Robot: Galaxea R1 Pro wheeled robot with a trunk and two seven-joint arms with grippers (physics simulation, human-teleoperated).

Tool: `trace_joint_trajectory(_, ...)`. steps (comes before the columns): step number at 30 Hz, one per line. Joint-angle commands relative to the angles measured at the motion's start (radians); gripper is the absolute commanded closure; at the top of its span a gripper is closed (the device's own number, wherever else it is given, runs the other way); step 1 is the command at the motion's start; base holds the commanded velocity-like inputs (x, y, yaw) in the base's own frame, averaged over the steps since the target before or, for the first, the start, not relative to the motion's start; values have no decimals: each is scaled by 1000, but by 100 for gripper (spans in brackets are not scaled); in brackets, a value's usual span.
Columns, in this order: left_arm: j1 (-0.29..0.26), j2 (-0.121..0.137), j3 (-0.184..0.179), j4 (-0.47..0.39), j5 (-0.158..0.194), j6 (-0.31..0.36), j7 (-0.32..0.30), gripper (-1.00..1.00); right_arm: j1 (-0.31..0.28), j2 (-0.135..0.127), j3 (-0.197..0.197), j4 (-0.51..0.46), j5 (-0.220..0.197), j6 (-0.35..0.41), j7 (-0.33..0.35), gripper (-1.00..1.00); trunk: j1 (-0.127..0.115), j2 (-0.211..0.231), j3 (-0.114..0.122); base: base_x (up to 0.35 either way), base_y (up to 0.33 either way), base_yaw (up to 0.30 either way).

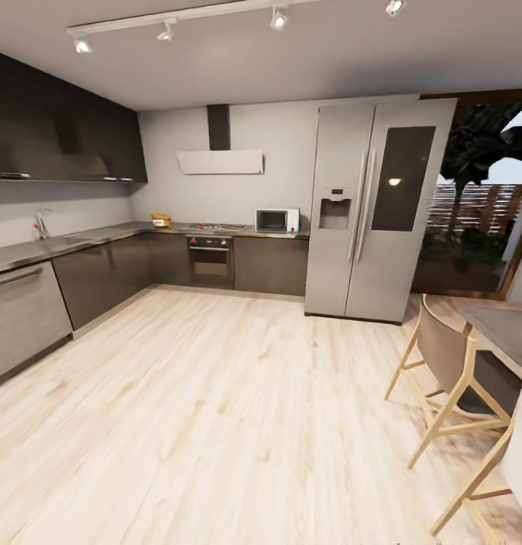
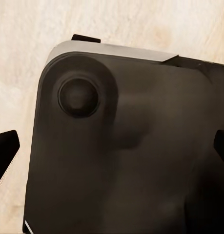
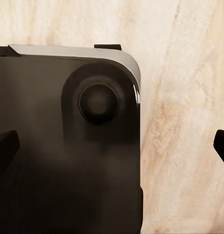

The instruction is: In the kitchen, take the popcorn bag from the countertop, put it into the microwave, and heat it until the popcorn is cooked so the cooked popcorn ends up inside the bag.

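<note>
1. Head view: the popcorn bag (image 1: 161,219) sits on the countertop (image 1: 79,241) far across the room, and the microwave (image 1: 277,220) stands further along; the robot looks to be still approaching.
2. Left wrist view: the left gripper (image 2: 112,148) has its jaws spread wide, empty, with the robot's dark base (image 2: 126,146) between and beyond them.
3. Right wrist view: the right gripper (image 3: 112,146) is likewise wide and empty, over the wooden floor (image 3: 185,97).
</note>
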Motion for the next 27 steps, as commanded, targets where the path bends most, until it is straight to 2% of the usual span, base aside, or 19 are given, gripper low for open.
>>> trace_joint_trajectory(1,0,0,0,-1,7,-2,0,-100,0,0,0,1,-1,-4,-2,-100,0,0,0,16,0,-283)
trace_joint_trajectory(6,0,0,0,-1,7,-2,0,-100,0,0,0,1,-1,-4,-2,-100,0,0,2,3,0,-283)
trace_joint_trajectory(9,0,0,0,-1,8,-2,0,-100,0,1,3,1,4,1,-2,-100,0,0,2,114,0,-96)
trace_joint_trajectory(27,0,0,-3,1,13,7,3,-100,0,0,8,1,13,2,-2,-100,0,0,2,317,0,-3)
